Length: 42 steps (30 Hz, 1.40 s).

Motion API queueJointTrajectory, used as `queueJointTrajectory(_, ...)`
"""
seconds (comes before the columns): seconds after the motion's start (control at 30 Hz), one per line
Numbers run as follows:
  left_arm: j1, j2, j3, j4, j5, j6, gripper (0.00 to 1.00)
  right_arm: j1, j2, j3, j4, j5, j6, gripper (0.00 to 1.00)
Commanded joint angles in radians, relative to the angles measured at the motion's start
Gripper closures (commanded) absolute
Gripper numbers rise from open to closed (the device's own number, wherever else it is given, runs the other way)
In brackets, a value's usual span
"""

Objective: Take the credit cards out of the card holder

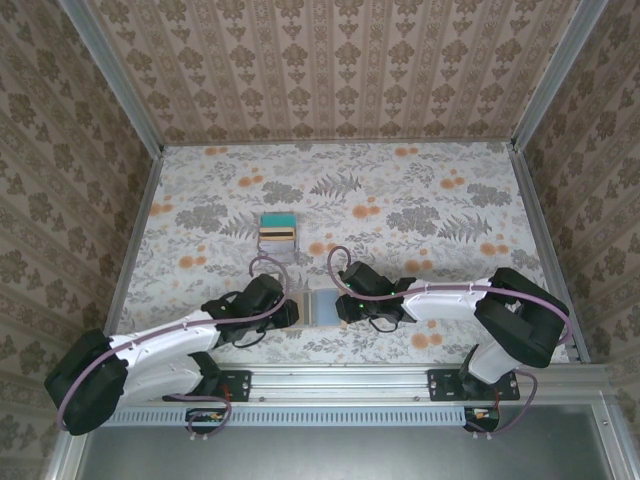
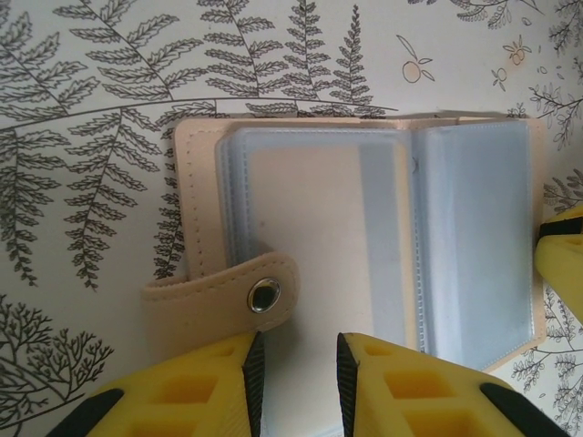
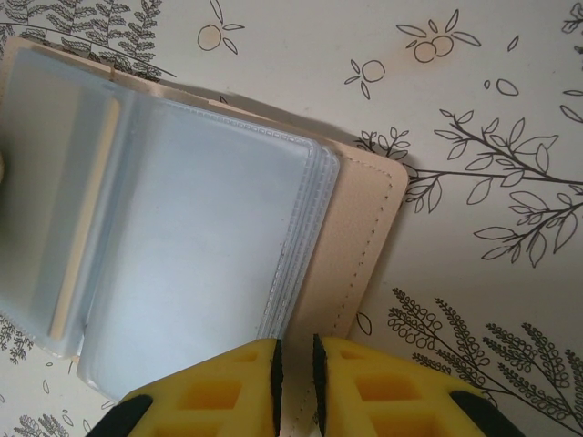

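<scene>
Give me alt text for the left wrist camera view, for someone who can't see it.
An open card holder lies on a fern-printed table, clear sleeves across both panels and its snap strap folded onto the left one. The left gripper sits at its near edge, yellow fingers slightly apart.

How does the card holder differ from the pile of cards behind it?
The holder lies spread open, showing grey-blue sleeves inside a tan cover; the cards sit in a stack, with teal, yellow and pale ones showing. The holder lies nearer the front edge, the cards farther back. Both rest flat on the floral table.
</scene>
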Motion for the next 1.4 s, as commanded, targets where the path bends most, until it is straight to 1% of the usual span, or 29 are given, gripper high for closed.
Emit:
queueJointTrajectory(0.0,-0.004,0.002,-0.013,-0.030,-0.014,-0.005,0.70,0.006,0.022,0.010,-0.012,0.003,0.004,0.79)
queueJointTrajectory(0.4,-0.021,0.056,-0.018,0.038,0.033,-0.007,0.69,0.006,0.039,0.029,-0.015,-0.006,0.003,0.79)
queueJointTrajectory(0.57,-0.042,0.065,-0.013,0.093,0.053,-0.009,0.62,0.006,0.042,0.028,-0.014,-0.007,0.006,0.79)
queueJointTrajectory(0.77,-0.055,0.070,-0.005,0.146,0.065,-0.005,0.52,0.008,0.042,0.025,-0.012,-0.008,0.007,0.79)
queueJointTrajectory(0.97,-0.057,0.077,-0.005,0.160,0.073,-0.008,0.47,0.008,0.043,0.022,-0.010,-0.006,0.009,0.79)
queueJointTrajectory(1.1,-0.057,0.069,-0.013,0.180,0.077,-0.013,0.46,0.007,0.043,0.019,-0.007,-0.005,0.009,0.79)
queueJointTrajectory(1.23,-0.058,0.047,-0.003,0.144,0.063,-0.010,0.46,0.007,0.027,0.017,-0.017,0.002,0.011,0.79)
queueJointTrajectory(1.37,-0.056,-0.042,-0.005,0.041,-0.003,-0.015,0.46,0.008,-0.024,0.017,-0.056,0.033,0.004,0.78)
